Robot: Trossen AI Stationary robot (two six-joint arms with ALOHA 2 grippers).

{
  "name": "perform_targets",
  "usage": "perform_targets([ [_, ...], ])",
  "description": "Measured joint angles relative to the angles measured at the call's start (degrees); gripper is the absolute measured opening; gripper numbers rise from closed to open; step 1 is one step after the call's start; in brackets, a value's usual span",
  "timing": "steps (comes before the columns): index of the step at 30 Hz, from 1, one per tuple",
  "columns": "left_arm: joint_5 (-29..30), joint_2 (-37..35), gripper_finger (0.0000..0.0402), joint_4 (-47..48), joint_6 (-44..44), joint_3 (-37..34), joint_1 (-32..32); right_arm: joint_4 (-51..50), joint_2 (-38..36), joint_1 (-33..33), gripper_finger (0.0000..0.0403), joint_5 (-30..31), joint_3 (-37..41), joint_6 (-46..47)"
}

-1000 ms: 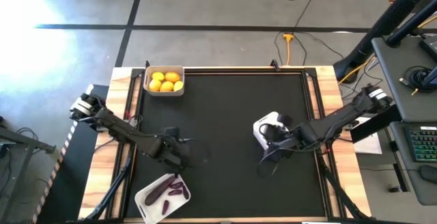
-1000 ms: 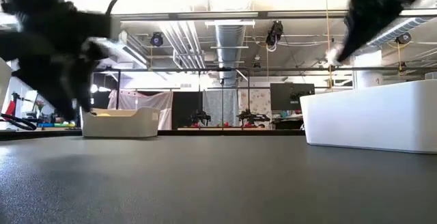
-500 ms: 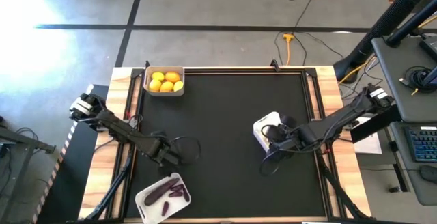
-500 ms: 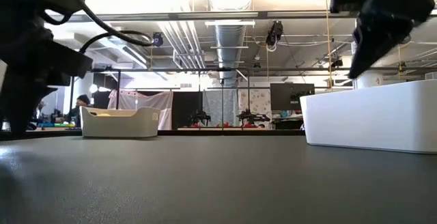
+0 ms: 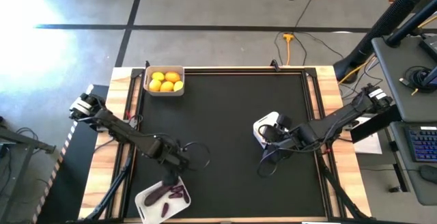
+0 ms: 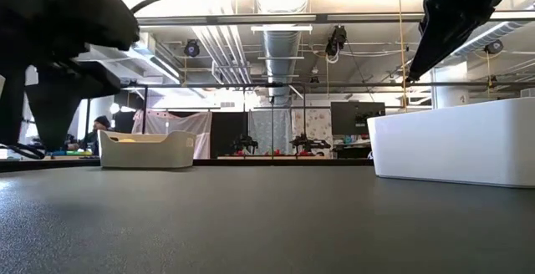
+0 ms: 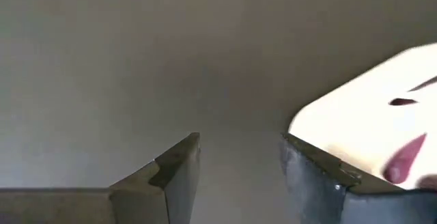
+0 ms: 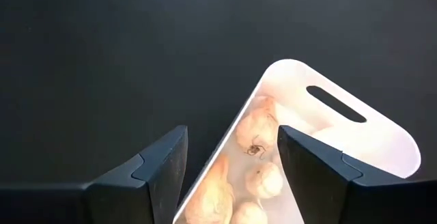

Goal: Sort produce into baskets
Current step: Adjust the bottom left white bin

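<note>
Citrus fruits fill the far-left basket; eggplants near-left; onions right.

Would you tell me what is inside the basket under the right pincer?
Onions lie in the basket beneath the open right pincer; its fingers hide the near end.

Near right: large white rounded plastic basket on dark worktop
Far left: smaller pale basket
Overhead: two dark arms
</note>
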State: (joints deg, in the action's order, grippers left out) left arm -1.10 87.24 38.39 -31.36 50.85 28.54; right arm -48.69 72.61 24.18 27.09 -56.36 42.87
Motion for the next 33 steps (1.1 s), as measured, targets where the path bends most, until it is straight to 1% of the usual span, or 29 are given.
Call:
perform_targets([
  [4, -2.31, 0.00, 0.0180, -3.11, 1.50, -0.09, 1.07, -0.02, -0.01, 0.03, 0.0221, 0.00, 0.09, -0.02],
  [7, -5.10, 0.00, 0.0181, -5.47, 1.74, -0.08, 1.79, -0.04, -0.01, 0.02, 0.0221, 0.00, 0.12, -0.05],
  [9, -6.34, 0.00, 0.0181, -5.79, 1.76, 0.27, 2.31, -0.02, -0.01, 0.02, 0.0221, 0.00, 0.12, -0.37],
  [16, -6.47, 0.00, 0.0181, -5.87, 2.46, 2.64, 3.96, 0.20, -0.01, 0.00, 0.0221, 1.48, 0.12, -0.46],
  [19, -3.95, 0.00, 0.0181, -5.49, 3.69, 3.15, 4.11, 0.65, -0.01, 0.00, 0.0221, 1.53, 0.12, -0.58],
  [21, -1.48, 0.00, 0.0181, -3.86, 3.90, 3.71, 4.06, 1.53, -0.01, -0.02, 0.0221, 1.57, 0.12, -1.22],
  [24, 0.37, 0.00, 0.0181, -0.17, 3.94, 5.19, 4.04, 1.98, -0.01, -0.01, 0.0221, 1.58, 0.12, -2.12],
  [26, 0.37, -0.06, 0.0181, 3.41, 3.83, 7.41, 4.09, 2.60, -0.01, -0.02, 0.0221, 1.60, 0.14, -3.18],
  [29, 0.18, -0.29, 0.0181, 10.03, 1.11, 12.22, 4.87, 2.78, -0.01, -0.22, 0.0221, 1.59, 0.14, -3.48],
  [33, -0.84, -0.37, 0.0181, 16.47, -3.42, 17.99, 8.25, 2.80, -0.01, -0.22, 0.0221, 1.57, 0.14, -3.53],
])
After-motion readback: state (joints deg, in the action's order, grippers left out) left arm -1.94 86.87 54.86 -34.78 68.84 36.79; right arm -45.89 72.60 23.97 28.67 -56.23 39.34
